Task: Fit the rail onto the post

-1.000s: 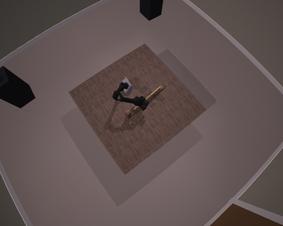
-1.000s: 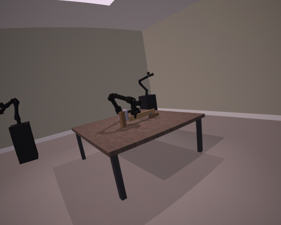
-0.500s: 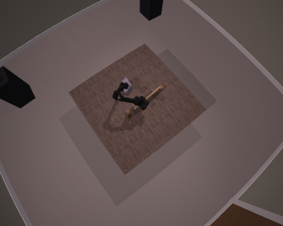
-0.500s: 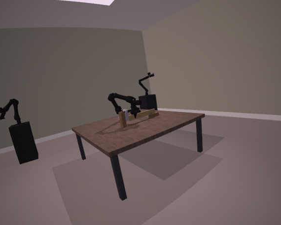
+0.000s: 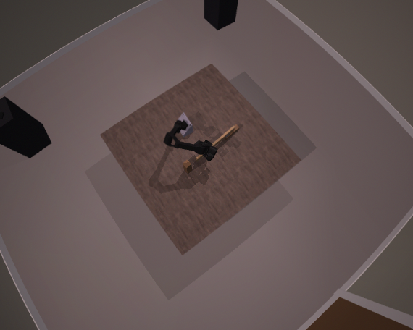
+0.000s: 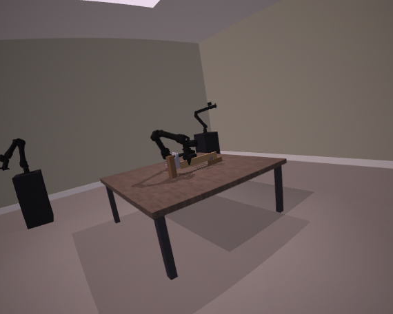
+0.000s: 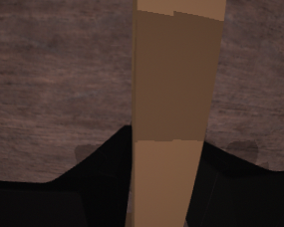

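Note:
The long light-brown rail (image 5: 226, 134) (image 6: 204, 158) (image 7: 176, 75) runs from the footboard block to near the post. My gripper (image 5: 208, 152) (image 6: 189, 162) (image 7: 147, 132) is shut on the rail, nearer its post end, with one finger on each side. The near end is raised off the table, close to the upright post (image 5: 187, 166) (image 6: 172, 167). Pegs and holes are too small to make out, and I cannot tell whether the end touches the post. The far end is at the grey bracket (image 6: 211, 158) on the low footboard block (image 6: 218, 160); how deep it sits is unclear.
The arm's pale base plate (image 5: 186, 129) (image 6: 176, 160) is on the brown table (image 5: 156, 123) (image 6: 249, 165), to one side of the rail. Two black pedestals (image 5: 19, 127) (image 6: 33, 200) stand on the floor away from the table, with other arms on them in the exterior view.

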Robot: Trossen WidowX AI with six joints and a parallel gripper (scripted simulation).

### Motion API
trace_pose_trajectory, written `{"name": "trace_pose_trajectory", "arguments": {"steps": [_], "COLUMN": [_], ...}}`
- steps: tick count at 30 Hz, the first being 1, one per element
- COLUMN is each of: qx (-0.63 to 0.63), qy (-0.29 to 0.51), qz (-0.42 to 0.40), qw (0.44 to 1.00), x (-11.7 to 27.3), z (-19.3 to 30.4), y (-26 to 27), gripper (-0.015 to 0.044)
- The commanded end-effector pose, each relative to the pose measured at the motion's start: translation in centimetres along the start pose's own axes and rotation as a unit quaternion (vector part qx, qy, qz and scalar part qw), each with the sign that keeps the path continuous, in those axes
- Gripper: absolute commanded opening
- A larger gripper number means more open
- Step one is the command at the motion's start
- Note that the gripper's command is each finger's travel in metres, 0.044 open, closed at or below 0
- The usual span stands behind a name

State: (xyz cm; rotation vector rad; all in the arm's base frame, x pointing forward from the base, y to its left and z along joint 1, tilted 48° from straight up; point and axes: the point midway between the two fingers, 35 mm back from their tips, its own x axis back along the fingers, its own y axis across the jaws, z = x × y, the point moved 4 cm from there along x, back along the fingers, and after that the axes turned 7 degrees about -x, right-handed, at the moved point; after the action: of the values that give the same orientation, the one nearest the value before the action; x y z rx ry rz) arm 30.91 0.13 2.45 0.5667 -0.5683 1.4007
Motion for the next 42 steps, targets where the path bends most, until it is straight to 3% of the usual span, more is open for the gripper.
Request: {"name": "trace_pose_trajectory", "arguments": {"steps": [1,42], "qx": [-0.001,-0.001], "qy": [-0.006,-0.005], "qz": [0.004,0.004], "qw": [1.000,1.000], "x": [0.42,0.18], "z": [-0.04,0.55], "y": [0.00,0.04], "gripper": [0.0000,0.0000]}}
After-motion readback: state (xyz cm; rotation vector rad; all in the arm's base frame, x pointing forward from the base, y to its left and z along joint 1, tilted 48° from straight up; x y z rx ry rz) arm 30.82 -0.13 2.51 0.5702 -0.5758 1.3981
